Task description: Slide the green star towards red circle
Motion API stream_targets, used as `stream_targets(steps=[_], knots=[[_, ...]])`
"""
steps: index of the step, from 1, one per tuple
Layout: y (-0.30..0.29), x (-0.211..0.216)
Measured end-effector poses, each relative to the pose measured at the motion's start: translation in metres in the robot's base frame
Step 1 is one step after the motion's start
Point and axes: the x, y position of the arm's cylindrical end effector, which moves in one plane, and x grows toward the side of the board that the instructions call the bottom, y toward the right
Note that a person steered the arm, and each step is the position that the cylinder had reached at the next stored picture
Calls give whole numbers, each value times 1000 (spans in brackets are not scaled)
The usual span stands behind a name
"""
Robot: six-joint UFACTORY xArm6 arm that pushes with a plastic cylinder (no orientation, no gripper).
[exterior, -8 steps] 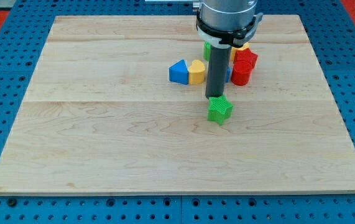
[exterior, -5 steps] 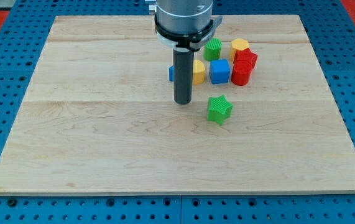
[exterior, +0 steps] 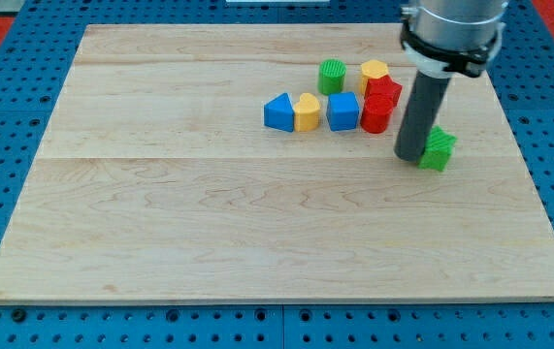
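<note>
The green star point(exterior: 439, 149) lies at the view's right, below and to the right of the block cluster. The red circle point(exterior: 374, 115) stands at the cluster's right end, up and to the left of the star. My tip point(exterior: 410, 158) rests on the board against the star's left side, between the star and the red circle. The rod hides the star's left edge.
Left of the red circle stand a blue cube point(exterior: 342, 111), a yellow heart point(exterior: 306, 112) and a blue triangular block point(exterior: 277, 111). Above it are another red block point(exterior: 386, 91), a yellow block point(exterior: 374, 71) and a green cylinder point(exterior: 331, 76). The board's right edge point(exterior: 529, 145) is near the star.
The green star has slid to the right and slightly up, from below the cluster's middle to its right. My tip swept from the star's left across to the right with it.
</note>
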Motion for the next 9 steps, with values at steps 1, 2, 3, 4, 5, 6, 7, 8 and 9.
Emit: stream_targets(steps=[1,2,3,4,5,6,7,8,9], knots=[[18,10],[18,20],[41,25],[77,25],[114,25],[114,11],[74,5],[50,5],[53,11]])
